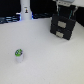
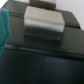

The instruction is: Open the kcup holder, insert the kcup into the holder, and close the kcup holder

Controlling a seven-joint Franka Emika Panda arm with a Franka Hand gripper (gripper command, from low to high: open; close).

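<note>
The kcup holder [image 1: 62,27] is a black box with light rectangular front marks, standing at the back of the white table on the exterior view's right. Its drawer looks shut. The kcup [image 1: 19,54], a small white pod with a green top, stands alone on the table at the exterior view's front left, far from the holder. My gripper [image 1: 65,11] hovers just above and behind the holder. The wrist view is filled by the holder's black surface [image 2: 45,60] and two grey rectangular marks [image 2: 45,22]. One teal finger [image 2: 4,27] shows at the edge, holding nothing.
A white upright object [image 1: 25,11] stands at the back, with dark clutter [image 1: 7,19] beside it on the exterior view's left. The white table [image 1: 50,60] stretches between the kcup and the holder.
</note>
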